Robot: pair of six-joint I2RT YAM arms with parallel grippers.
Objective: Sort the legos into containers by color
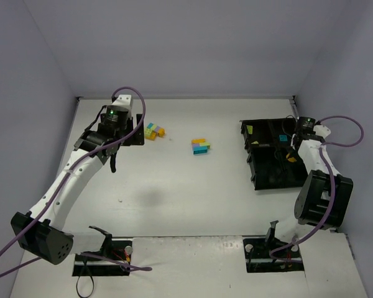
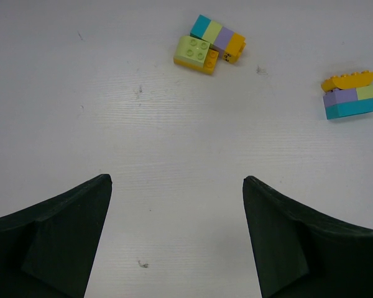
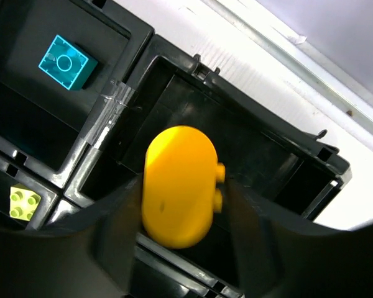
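Note:
Two multicoloured clusters of legos lie on the white table: one point(image 1: 154, 131) point(image 2: 209, 46) of lime, cyan, lavender and orange bricks, the other point(image 1: 201, 146) point(image 2: 353, 94) of orange, lavender, lime and cyan. My left gripper point(image 1: 125, 148) point(image 2: 176, 179) hangs open and empty just left of the first cluster. The black containers tray point(image 1: 267, 174) point(image 3: 105, 118) sits at the right. Above one of its compartments, my right gripper point(image 1: 292, 144) point(image 3: 183, 186) is opening around a rounded orange lego point(image 3: 177, 186). A cyan brick point(image 3: 67, 62) and a lime brick point(image 3: 23, 202) lie in separate compartments.
The tray stands close to the right wall and the table's back edge. Purple cables loop off both arms. Both arm bases are bolted at the near edge, with a small dark scuff on the table between them and the clusters.

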